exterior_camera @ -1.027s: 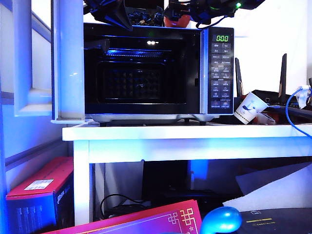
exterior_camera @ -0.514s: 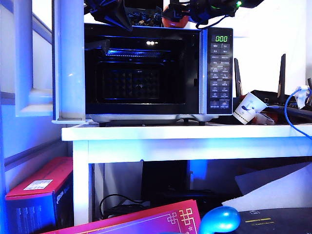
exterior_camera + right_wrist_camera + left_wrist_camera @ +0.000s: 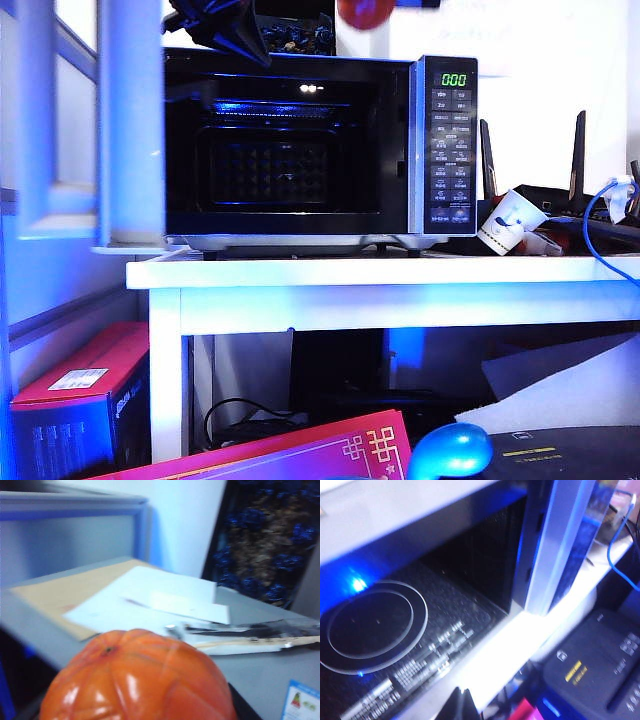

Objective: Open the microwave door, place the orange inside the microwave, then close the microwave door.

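The exterior camera faces the boxy silver-grey microwave [image 3: 320, 150] low and frontally; the left wrist camera looks closely down into its cavity [image 3: 420, 625]

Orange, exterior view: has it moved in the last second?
Yes. The orange has risen against the microwave: it sat near the top edge, now it is half out of frame, filling the right hand's camera.

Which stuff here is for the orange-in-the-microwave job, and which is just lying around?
For the job:
- microwave
- microwave door, swung open
- orange, above the microwave, at the right gripper
- left gripper, above the microwave's top left

Just lying about:
- paper cup
- blue cable
- red box
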Robot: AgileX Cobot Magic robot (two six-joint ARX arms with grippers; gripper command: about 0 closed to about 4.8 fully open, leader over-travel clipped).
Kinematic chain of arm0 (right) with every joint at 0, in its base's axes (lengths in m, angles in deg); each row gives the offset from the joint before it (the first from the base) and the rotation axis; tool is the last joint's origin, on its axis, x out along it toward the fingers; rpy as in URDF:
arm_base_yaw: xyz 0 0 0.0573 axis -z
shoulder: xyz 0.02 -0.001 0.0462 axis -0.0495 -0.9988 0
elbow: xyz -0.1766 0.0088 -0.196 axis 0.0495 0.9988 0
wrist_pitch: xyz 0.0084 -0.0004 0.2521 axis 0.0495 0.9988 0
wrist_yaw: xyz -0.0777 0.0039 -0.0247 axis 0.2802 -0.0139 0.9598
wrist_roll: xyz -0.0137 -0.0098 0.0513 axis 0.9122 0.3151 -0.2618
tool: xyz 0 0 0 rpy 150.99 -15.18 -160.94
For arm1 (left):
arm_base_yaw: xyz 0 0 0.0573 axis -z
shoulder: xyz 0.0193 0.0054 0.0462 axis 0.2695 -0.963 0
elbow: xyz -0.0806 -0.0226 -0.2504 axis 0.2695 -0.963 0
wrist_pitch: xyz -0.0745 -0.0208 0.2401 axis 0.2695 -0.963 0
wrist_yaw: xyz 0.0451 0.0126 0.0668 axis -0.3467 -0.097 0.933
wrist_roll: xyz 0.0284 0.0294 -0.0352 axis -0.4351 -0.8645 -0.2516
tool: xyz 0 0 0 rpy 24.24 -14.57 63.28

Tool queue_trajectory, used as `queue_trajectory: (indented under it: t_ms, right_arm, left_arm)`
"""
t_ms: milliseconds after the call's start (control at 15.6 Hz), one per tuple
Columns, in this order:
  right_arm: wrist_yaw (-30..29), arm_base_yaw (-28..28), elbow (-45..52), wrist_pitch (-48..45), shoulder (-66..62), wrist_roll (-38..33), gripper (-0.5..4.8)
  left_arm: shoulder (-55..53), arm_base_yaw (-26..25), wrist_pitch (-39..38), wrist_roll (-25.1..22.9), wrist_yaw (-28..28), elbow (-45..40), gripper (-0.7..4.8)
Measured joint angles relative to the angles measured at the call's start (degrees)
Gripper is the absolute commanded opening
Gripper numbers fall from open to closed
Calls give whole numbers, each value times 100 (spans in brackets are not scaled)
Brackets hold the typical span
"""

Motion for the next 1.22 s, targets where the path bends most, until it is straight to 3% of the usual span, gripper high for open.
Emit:
queue_trajectory:
  t_ms: [321,834,1220]
  right_arm:
    - [-55,-461,0,1147,140,872,305]
    - [-33,-597,33,1534,-1132,951,305]
    - [-37,-706,31,195,-2033,955,305]
  left_arm:
    - [-11,0,-219,-2,0,-11,-4]
    - [15,-120,-302,-2,92,-11,-4]
    - [15,-122,-361,-2,107,-11,-4]
